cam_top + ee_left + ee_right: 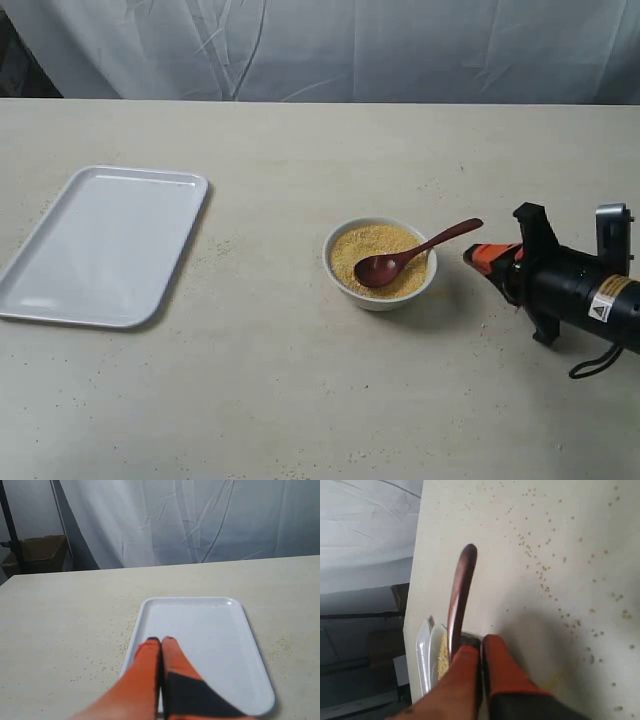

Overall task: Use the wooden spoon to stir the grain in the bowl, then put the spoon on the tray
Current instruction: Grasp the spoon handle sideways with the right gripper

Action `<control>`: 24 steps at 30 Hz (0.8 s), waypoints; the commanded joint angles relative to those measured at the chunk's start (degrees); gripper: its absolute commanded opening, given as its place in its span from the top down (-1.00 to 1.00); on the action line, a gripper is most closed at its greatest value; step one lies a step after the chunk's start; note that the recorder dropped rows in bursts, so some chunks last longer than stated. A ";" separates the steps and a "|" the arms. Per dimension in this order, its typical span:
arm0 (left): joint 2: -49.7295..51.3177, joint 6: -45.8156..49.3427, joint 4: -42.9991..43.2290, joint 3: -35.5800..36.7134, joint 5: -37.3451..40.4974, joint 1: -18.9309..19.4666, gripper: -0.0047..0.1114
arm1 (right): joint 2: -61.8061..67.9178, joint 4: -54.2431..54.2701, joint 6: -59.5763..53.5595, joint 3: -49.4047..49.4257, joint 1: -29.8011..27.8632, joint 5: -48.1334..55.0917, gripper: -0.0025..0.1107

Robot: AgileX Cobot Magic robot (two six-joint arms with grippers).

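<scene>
Two grippers show, each with its orange fingers pressed together and nothing between them. Nearest on the pale table [300, 410] is the right gripper [468, 256], low at the right side. Its tips point toward the white bowl [381, 296] and sit close beside the handle end of the wooden spoon [408, 256], with a small gap between them in the exterior view. The bowl stands near the table's middle, filled with yellow grain [352, 250]. The spoon rests in it, oval head on the grain and handle leaning out over the rim toward the right gripper. Loose grains [545, 575] lie scattered on the table nearby. Well apart to the left, the white tray [100, 250] lies flat, and the left gripper [161, 641] is held up short of it, pointing toward it. Farthest back, a white cloth [350, 50] hangs behind the table.
</scene>
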 commanded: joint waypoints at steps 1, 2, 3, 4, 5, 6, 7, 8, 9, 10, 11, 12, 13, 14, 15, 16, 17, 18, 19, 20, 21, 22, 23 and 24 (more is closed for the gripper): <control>-0.30 -0.22 0.22 0.10 -0.28 -0.22 0.92 | 2.71 0.04 -0.07 -2.28 -0.39 -2.44 0.55; -0.30 -0.22 0.22 0.10 -0.28 -0.22 0.92 | 2.83 0.04 -0.07 -2.63 -0.39 -2.44 0.45; -0.30 -0.22 0.22 0.10 -0.28 -0.22 0.92 | 2.92 0.04 0.04 -2.90 -0.39 -2.44 0.34; -0.30 -0.22 0.22 0.10 -0.28 -0.22 0.92 | 2.92 0.24 0.04 -3.31 -0.39 -2.73 0.25; -0.30 -0.22 0.22 0.10 -0.28 -0.22 0.92 | 2.92 0.78 0.04 -3.43 -0.39 -2.87 0.19; -0.30 -0.22 0.22 0.10 -0.28 -0.22 0.92 | 2.92 1.42 0.04 -3.58 -0.39 -3.04 0.16; -0.30 -0.22 0.22 0.10 -0.28 -0.22 0.92 | 2.96 2.08 0.04 -4.01 -0.39 -2.91 0.16; -0.30 -0.22 0.22 0.10 -0.28 -0.22 0.92 | 3.18 2.23 0.04 -4.46 -0.39 -2.81 0.17; -0.30 -0.22 0.22 0.10 -0.28 -0.22 0.92 | 3.34 2.23 0.04 -4.96 -0.39 -2.50 0.17; -0.30 -0.22 0.22 0.10 -0.39 -0.22 0.92 | 3.55 2.23 0.04 -5.75 -0.20 -2.08 0.17; -0.30 -0.22 0.22 0.10 -0.39 -0.22 0.92 | 3.83 2.23 0.15 -6.32 -0.07 -1.96 0.17; -0.30 -0.22 0.22 0.10 -0.39 -0.22 0.92 | 4.22 2.23 0.26 -6.88 0.27 -1.80 0.17; -0.30 -0.22 0.22 0.10 -0.39 -0.22 0.92 | 4.92 2.23 1.09 -7.69 0.45 -1.80 0.17; -0.30 -0.22 0.22 0.10 -0.39 -0.22 0.92 | 5.38 2.23 1.10 -8.15 0.86 -1.66 0.17; -0.30 -0.22 0.22 0.10 -0.39 -0.22 0.92 | 5.77 2.61 1.22 -8.71 1.31 -1.52 0.17; -0.30 -0.22 0.22 0.10 -0.39 -0.22 0.92 | 6.20 2.83 1.22 -9.20 1.75 -1.36 0.17; -0.30 -0.22 0.22 0.10 -0.51 -0.22 0.92 | 6.55 3.14 1.22 -9.67 2.09 -1.27 0.17; -0.30 -0.22 0.22 0.10 -0.51 -0.22 0.92 | 6.80 3.58 1.11 -10.08 2.71 -1.15 0.17; -0.30 -0.22 0.22 0.10 -0.51 -0.22 0.92 | 6.81 3.93 1.11 -10.20 3.21 -1.02 0.18; -0.30 -0.22 0.22 0.10 -0.51 -0.22 0.92 | 6.81 4.74 1.11 -10.20 3.73 -1.02 0.22; -0.30 -0.22 0.22 0.10 -0.51 -0.22 0.92 | 6.81 6.21 0.99 -10.20 4.16 -1.02 0.31; -0.30 -0.22 0.22 0.10 -0.51 -0.22 0.92 | 6.81 6.78 0.99 -10.20 4.58 -1.02 0.43; -0.30 -0.22 0.22 0.10 -0.51 -0.22 0.92 | 6.81 6.89 0.99 -10.20 4.90 -0.75 0.55; -0.30 -0.22 0.22 0.10 -0.51 -0.22 0.92 | 6.81 6.89 0.99 -10.20 4.96 -0.64 0.70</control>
